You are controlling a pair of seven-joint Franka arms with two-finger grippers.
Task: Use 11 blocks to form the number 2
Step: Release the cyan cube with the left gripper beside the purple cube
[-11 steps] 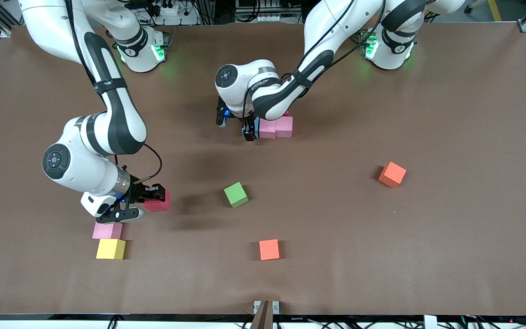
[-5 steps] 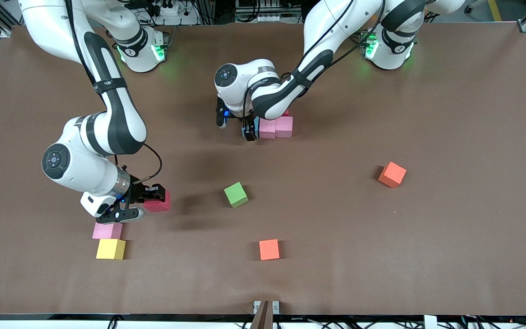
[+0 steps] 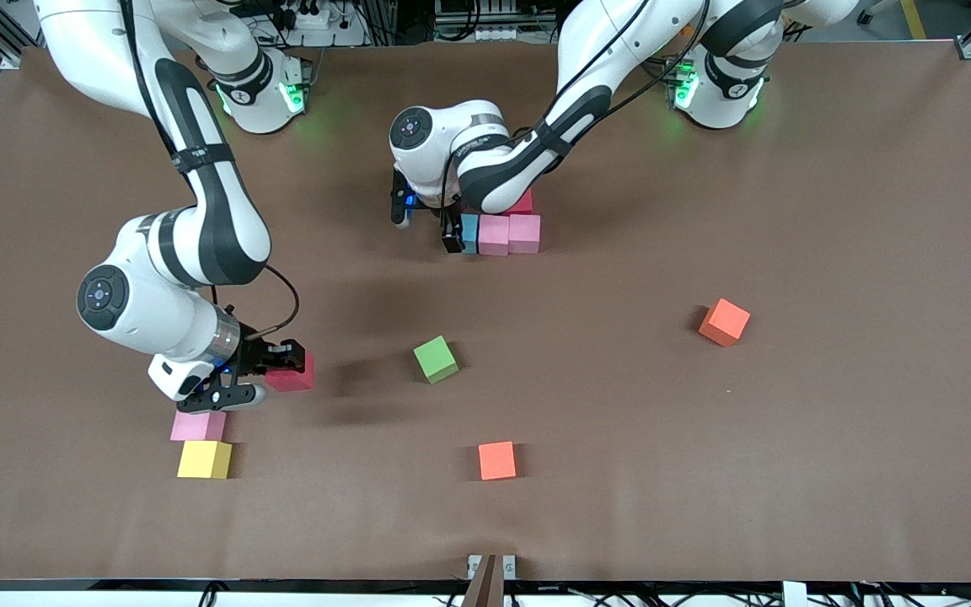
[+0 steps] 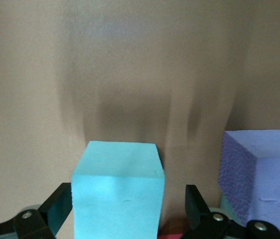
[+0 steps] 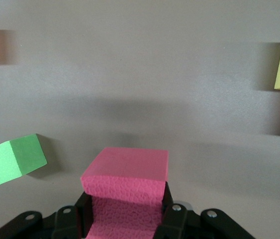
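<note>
Blocks: one clamped, partial figure half hidden

Blocks first. Right pincer (image 3: 276,365) is raised at the right arm's end of the counter (image 3: 831,438), fingers clamped on a deep pink block (image 5: 130,186); that block is clear of the counter. Just nearer the front camera lie a pale pink block (image 3: 197,426) and a yellow cube (image 3: 204,459), touching; the right wrist view cuts both off at its edge. Green block (image 3: 436,358) lies tilted mid-counter, red-orange block (image 3: 496,460) nearer the camera, orange block (image 3: 724,321) toward the left arm's end.

Left pincer (image 3: 428,221) is low, mid-counter close to the bases, jaws spread wide either side of a light blue block (image 4: 120,191) without pressing it. That block joins two pink blocks (image 3: 509,233) in a touching row. A red block (image 3: 523,202) peeks out beside the row, mostly covered by the left arm. A purple block (image 4: 261,177) shows only in the left wrist view, partly cut off. Rest of the figure is hidden under the arm.
</note>
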